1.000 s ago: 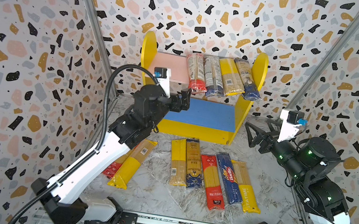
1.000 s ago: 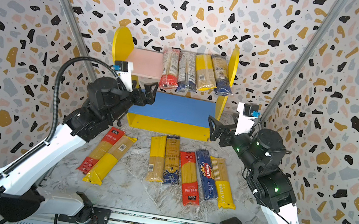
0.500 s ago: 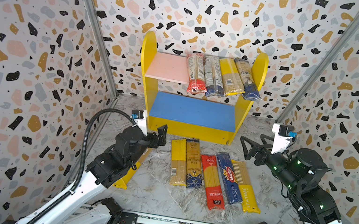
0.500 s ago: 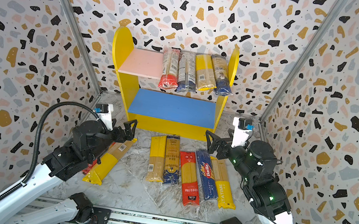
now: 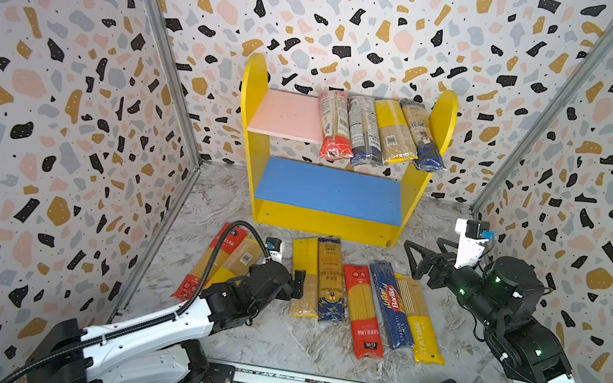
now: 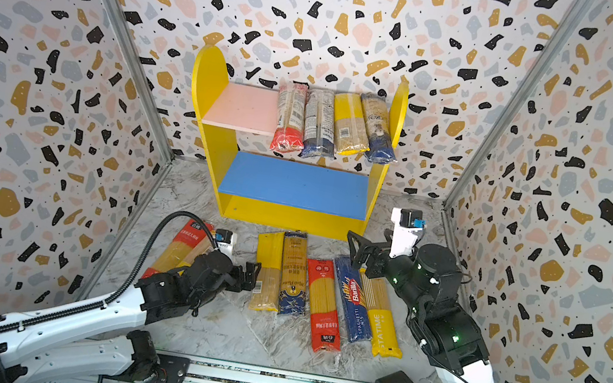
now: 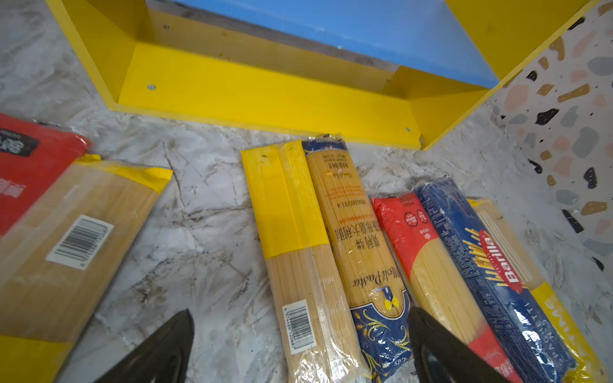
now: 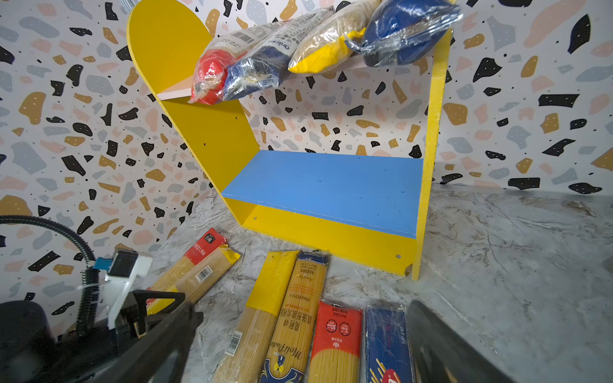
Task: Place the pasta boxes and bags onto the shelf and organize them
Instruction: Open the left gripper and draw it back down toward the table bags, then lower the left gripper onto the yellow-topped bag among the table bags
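Roughly: eleven spaghetti packs (image 5: 361, 307) in all.

- Four lie side by side on the pink upper board (image 5: 288, 115) of the shelf (image 5: 257, 83), their ends overhanging its front.
- The blue lower board (image 5: 330, 190) is bare.
- Five lie in a touching row on the floor (image 5: 270, 346) just before the shelf, and two more lie apart at the left.

Left gripper (image 7: 300, 313) hangs low over the row's left end, fingers wide apart. It straddles the yellow-ended pack (image 7: 288, 205) and part of its dark-blue-ended neighbour (image 7: 361, 232); nothing held.

Likely step: grasping that yellow-ended pack. It is best done by centring on it alone, mid-length so it won't sag.

Right gripper (image 5: 422, 254) hovers near the row's right end, fingers apart, empty.
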Motion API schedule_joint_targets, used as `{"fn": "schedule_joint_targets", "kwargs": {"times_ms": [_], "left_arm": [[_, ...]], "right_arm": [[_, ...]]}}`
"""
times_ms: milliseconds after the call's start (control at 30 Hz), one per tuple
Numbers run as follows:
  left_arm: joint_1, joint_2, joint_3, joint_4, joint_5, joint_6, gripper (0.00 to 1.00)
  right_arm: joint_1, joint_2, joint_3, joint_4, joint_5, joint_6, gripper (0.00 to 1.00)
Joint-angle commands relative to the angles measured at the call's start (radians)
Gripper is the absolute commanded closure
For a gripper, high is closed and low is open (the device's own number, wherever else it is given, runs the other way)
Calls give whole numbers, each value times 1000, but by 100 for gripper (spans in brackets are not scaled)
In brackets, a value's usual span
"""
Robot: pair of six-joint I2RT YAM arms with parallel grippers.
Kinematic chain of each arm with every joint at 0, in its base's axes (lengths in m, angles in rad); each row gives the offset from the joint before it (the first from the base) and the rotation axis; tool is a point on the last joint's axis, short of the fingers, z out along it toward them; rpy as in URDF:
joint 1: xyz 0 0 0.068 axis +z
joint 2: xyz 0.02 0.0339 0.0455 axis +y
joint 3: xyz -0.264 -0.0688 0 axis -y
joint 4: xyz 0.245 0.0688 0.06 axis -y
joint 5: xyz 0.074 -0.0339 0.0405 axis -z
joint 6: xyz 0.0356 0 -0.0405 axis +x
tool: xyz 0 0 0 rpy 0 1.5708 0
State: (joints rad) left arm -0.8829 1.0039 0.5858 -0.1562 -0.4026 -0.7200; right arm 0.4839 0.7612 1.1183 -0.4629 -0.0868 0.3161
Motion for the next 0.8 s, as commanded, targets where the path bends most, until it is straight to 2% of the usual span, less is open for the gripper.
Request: {"fn": "schedule_joint_targets", "kwargs": {"times_ms": [0, 367, 767], "left_arm": [[-35, 75, -44, 113, -53, -84, 1], [-122, 404, 26, 199, -87, -114, 0], [-128, 540, 76, 215, -131, -115, 1]], "right_arm": [[5, -23, -13, 18, -1, 4, 1], [8, -30, -57, 26, 21, -3, 1], [8, -20, -60, 15, 45, -15, 1]]}}
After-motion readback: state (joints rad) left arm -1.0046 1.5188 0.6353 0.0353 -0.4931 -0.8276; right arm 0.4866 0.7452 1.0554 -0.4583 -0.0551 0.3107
